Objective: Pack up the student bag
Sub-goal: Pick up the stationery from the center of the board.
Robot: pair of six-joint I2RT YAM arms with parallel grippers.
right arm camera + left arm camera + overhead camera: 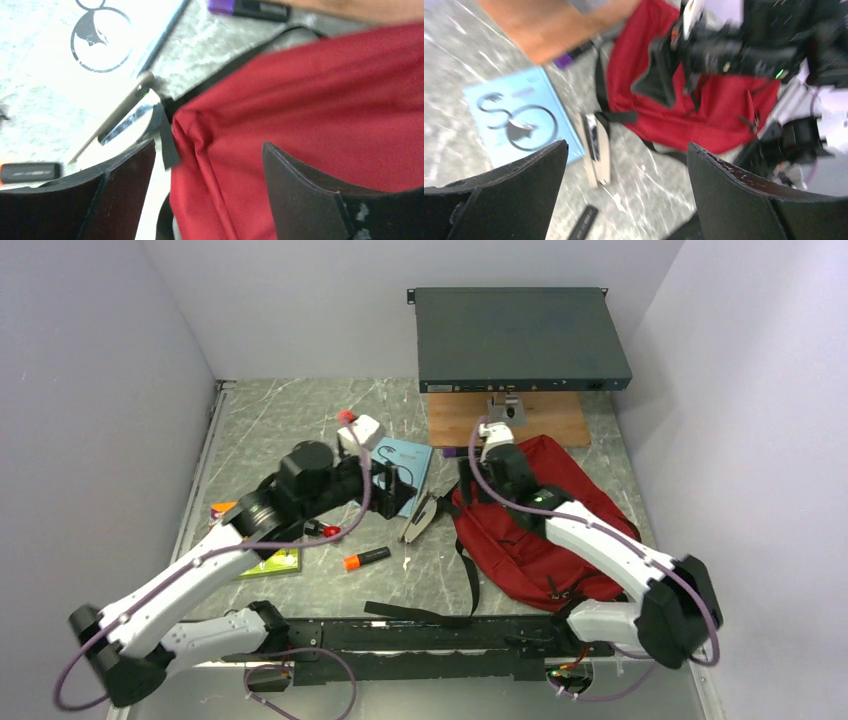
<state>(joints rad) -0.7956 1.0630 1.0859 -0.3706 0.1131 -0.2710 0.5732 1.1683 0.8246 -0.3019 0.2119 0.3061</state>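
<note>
The student bag [540, 540] is a dark red fabric backpack lying flat at the right of the table, its black straps [468, 575] trailing toward the near edge. My right gripper [470, 488] hovers over the bag's upper left corner. In the right wrist view it [207, 147] stands open over a red fabric fold [300, 100], gripping nothing. My left gripper [397, 492] is just left of the bag, over the blue book's edge. It [626, 150] is open, with a beige stapler-like tool on the table below between its fingers, and the bag [704, 115] lies beyond.
A light blue book [408, 458] lies left of the bag, with a beige stapler-like tool [418, 517] between them. An orange marker [366, 558], a green book [278, 562] and a purple marker [455, 452] are nearby. A wooden board [540, 420] and a black rack unit [520, 338] stand at the back.
</note>
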